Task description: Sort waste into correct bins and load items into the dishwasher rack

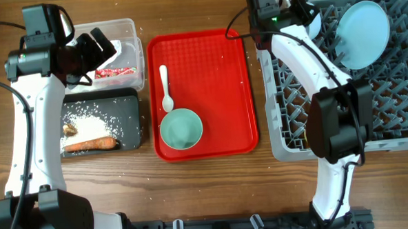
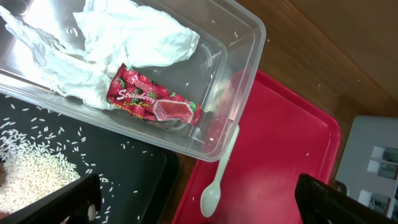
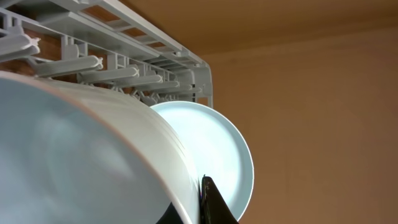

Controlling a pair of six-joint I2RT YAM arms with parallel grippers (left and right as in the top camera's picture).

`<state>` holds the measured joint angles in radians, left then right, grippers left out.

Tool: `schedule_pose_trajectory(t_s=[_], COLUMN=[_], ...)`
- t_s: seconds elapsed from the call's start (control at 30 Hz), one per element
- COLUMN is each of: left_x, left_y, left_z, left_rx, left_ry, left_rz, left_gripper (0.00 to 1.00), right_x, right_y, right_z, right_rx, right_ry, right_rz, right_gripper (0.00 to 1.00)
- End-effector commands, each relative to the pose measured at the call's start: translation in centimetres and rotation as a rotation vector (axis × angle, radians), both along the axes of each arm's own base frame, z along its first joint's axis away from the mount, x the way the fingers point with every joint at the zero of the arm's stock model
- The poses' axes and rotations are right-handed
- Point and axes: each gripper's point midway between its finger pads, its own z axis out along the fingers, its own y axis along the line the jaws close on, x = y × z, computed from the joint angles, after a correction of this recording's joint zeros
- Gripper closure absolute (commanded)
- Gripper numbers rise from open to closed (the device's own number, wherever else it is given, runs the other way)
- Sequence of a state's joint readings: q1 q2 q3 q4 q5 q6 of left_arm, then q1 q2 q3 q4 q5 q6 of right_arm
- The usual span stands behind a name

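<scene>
My left gripper (image 1: 94, 47) (image 2: 205, 202) is open and empty, above the clear bin (image 1: 135, 28) (image 2: 249, 56). The clear bin holds the crumpled white napkin (image 2: 137, 37) and the red snack wrapper (image 1: 116, 72) (image 2: 152, 99). The black bin holds rice (image 1: 87, 123), the carrot stick (image 1: 91, 143) and a brown scrap (image 1: 70, 128). My right gripper (image 1: 299, 13) (image 3: 205, 199) is shut on the rim of a pale bowl (image 3: 74, 155) at the dishwasher rack's (image 1: 396, 85) far left corner. The blue plate (image 1: 359, 33) (image 3: 217, 143) stands in the rack.
The red tray (image 1: 216, 72) (image 2: 280, 124) lies between the bins and the rack. It carries the white spoon (image 1: 165, 88) (image 2: 221, 174) and a teal bowl (image 1: 180, 128). A few rice grains lie on the tray and table. The yellow cup is not in view.
</scene>
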<state>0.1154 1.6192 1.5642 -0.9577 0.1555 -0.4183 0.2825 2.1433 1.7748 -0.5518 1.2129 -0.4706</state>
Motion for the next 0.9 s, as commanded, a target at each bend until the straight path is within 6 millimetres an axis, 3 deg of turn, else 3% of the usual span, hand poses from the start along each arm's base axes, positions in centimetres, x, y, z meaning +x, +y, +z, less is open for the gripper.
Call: schedule_pose_trajectory(t_s=[0.0, 0.3, 0.43, 0.53, 0.8, 0.87], left_x=[0.1, 0.1, 0.1, 0.1, 0.1, 0.1], left_y=[0.1, 0.1, 0.1, 0.1, 0.1, 0.1], left_z=[0.8, 0.8, 0.8, 0.8, 0.8, 0.8], left_rx=[-0.009, -0.009, -0.009, -0.009, -0.009, -0.009], left_ry=[-0.022, -0.022, -0.022, -0.022, -0.021, -0.022], left_rz=[0.007, 0.007, 0.007, 0.007, 0.007, 0.008], left_gripper=[0.00, 0.00, 0.00, 0.00, 0.00, 0.00], right_x=[0.1, -0.7, -0.8, -0.9, -2.1, -2.0], right_y=[-0.2, 0.1, -1.3, -1.7, -1.9, -1.5], right_z=[-1.4, -3.3, -1.0, -0.8, -3.9, -3.9], right_rx=[0.018, 0.108, 0.012, 0.006, 0.002, 0.000], right_ry=[-0.016, 0.008, -0.090, -0.102, 0.003, 0.003], right_rz=[-0.019, -0.021, -0.094, -0.108, -0.092, -0.085], right_gripper=[0.96, 0.96, 0.96, 0.96, 0.95, 0.96])
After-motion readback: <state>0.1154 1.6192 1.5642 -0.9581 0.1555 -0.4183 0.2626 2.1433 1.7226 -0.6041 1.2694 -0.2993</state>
